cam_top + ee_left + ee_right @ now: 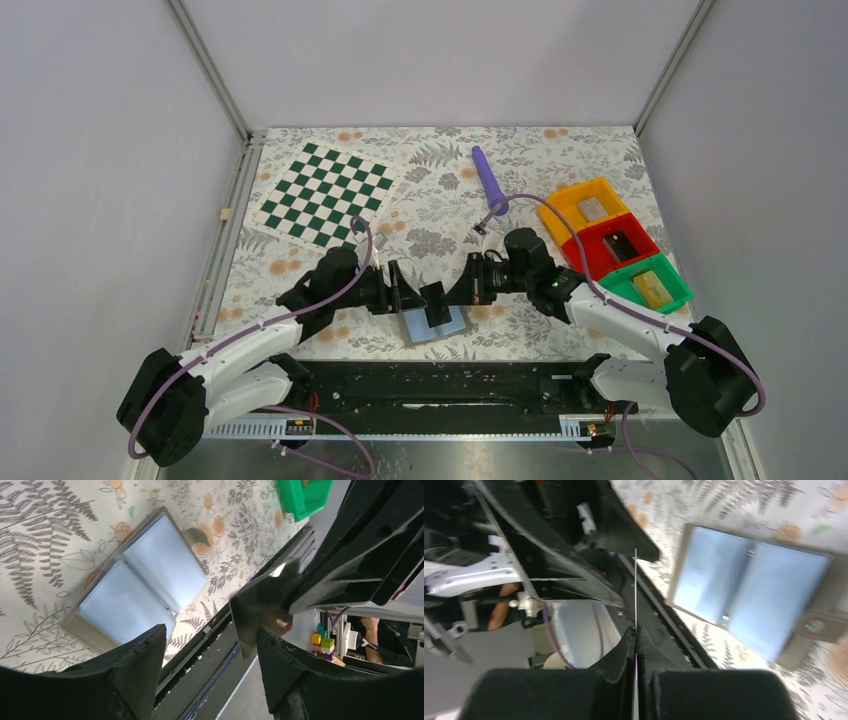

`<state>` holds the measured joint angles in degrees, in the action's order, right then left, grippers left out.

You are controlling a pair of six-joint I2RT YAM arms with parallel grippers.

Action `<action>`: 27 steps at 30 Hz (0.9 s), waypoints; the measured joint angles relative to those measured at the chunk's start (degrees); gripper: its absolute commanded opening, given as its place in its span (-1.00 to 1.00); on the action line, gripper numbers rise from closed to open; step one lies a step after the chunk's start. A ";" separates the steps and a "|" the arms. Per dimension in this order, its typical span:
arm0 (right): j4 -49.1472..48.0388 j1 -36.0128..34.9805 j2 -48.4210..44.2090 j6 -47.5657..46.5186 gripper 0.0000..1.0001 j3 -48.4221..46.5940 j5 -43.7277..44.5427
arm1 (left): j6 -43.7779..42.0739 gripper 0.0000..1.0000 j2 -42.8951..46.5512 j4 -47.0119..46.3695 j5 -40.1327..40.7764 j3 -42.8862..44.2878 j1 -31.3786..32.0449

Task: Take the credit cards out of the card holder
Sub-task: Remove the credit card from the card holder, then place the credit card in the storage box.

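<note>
The grey card holder (436, 327) lies open on the floral table, its light blue inner faces up; it also shows in the left wrist view (145, 585) and the right wrist view (749, 590). My right gripper (462, 290) is shut on a dark credit card (437, 299) and holds it above the holder. The right wrist view shows the card edge-on (635, 580) between the closed jaws (635, 635). My left gripper (405, 292) is open, facing the card. In the left wrist view the card (255, 615) reaches into the gap (210, 647) beside one finger, unpinched.
A green-and-white chessboard (328, 193) lies at the back left, a purple tool (489, 180) at the back middle. Yellow (575, 195), red (590, 255) and green (675, 295) bins stand at the right, each holding an item. A black rail (430, 385) runs along the near edge.
</note>
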<state>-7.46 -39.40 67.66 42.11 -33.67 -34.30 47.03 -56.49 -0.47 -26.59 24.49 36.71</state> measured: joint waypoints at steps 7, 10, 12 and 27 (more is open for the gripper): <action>-9.38 0.15 3.34 5.60 -0.97 0.09 -8.50 | 2.38 -0.12 0.00 -6.47 -3.67 -0.55 0.00; -10.43 0.15 3.87 6.45 -0.84 0.61 -9.20 | 4.31 -0.57 0.02 -9.07 -4.68 -1.25 0.00; -10.43 0.20 3.87 6.69 -0.71 0.98 -9.33 | 5.49 -0.83 0.11 -10.32 -4.98 -1.62 0.00; 5.51 -0.55 -7.17 -8.17 -0.25 -2.05 7.17 | 14.12 -1.00 2.21 -5.84 -1.46 -1.70 0.09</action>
<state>-1.96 -39.94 60.49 33.93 -35.73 -27.14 61.14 -54.28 -6.31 -28.05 22.79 36.80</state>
